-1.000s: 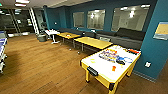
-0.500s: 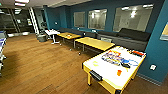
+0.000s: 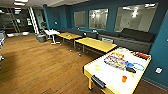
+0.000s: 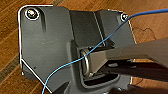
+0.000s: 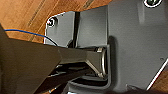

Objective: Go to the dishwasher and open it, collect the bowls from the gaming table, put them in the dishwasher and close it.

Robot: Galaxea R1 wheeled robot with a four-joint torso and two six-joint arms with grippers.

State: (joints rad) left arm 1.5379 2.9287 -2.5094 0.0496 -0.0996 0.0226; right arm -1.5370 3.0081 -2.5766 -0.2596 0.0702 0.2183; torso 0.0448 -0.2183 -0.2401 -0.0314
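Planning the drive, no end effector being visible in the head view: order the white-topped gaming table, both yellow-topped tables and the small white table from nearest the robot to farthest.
1. gaming table, lower right, closest.
2. nearer yellow-topped table, mid-picture.
3. farther yellow-topped table, behind it.
4. small white table, row's far end.

yellow-topped tables [image 3: 96, 43], dark sofa [image 3: 135, 37] (against wall), wooden floor [image 3: 37, 65]
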